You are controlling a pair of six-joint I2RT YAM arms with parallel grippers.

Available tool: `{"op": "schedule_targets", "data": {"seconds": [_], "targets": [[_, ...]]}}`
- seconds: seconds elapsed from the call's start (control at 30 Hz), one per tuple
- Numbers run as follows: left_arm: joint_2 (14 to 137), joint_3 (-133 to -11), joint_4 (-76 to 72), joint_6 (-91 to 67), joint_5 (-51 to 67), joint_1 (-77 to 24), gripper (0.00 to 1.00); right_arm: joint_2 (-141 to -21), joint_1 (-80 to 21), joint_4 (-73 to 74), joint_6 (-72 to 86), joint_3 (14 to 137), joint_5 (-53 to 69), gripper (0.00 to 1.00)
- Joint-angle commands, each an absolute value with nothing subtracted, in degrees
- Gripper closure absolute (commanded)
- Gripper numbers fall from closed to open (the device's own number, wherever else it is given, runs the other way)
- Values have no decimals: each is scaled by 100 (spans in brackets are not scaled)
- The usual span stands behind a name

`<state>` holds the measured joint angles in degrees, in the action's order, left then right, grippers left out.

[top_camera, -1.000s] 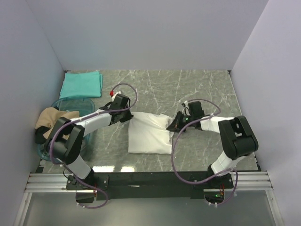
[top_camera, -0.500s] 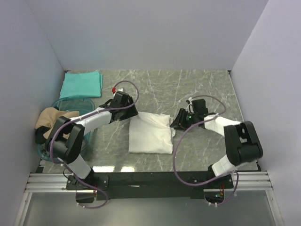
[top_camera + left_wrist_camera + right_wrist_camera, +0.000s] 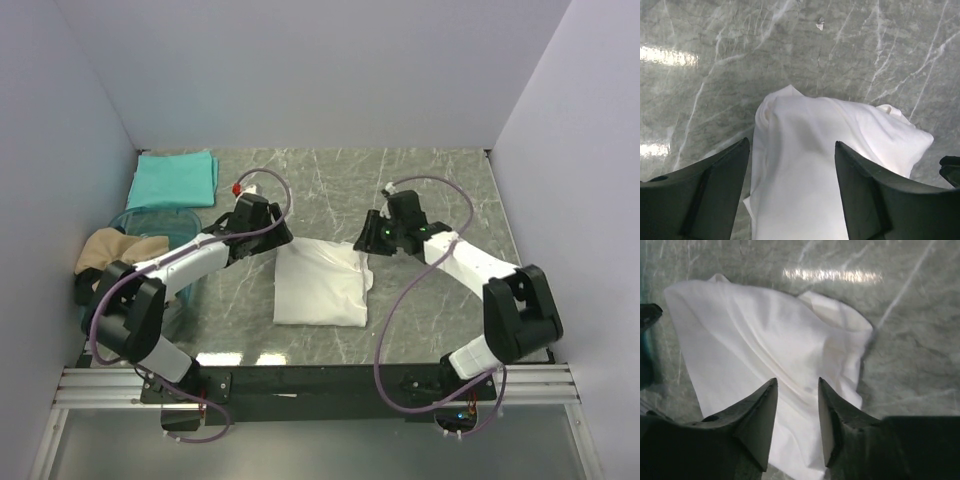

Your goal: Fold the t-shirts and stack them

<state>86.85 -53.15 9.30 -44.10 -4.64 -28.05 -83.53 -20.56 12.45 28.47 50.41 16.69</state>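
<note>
Left arm (image 3: pixel 190 258) extends forward and inward across the tabletop. Left tool (image 3: pixel 791 145) is pitched downward, jaws spread wide. Right arm (image 3: pixel 460 262) extends inward from the opposite side. Right tool (image 3: pixel 797 382) is pitched downward, jaws parted by a narrower gap. The tools face each other without touching.

I note plain colour on the folded white cloth t-shirt (image 3: pixel 318 285) and the flat teal cloth t-shirt (image 3: pixel 175 178). The grey stone-look bench (image 3: pixel 440 180) is white-veined. My left gripper (image 3: pixel 791 145) and right gripper (image 3: pixel 798 382) are black.
</note>
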Motion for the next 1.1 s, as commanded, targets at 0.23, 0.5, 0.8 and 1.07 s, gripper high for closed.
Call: {"op": "schedule_targets", "data": {"seconds": [0.23,0.5,0.8,1.07], "targets": [[9615,-6090,914,-4201,-545,-2777,48,-9422,-2408,1626,3058,6170,494,62],[9975,-6214,844,-4210,-334,-2786,64,-9659,-2443,1732,3024,6232,289,62],[9704,-6241,932,-4166,-334,-2786,95,-9458,-2435,1590,3313,6171,678,100],[9360,-6091,809,-4122,-193,-2804,99,-8692,-2093,1565,3480,5546,781,100]]}}
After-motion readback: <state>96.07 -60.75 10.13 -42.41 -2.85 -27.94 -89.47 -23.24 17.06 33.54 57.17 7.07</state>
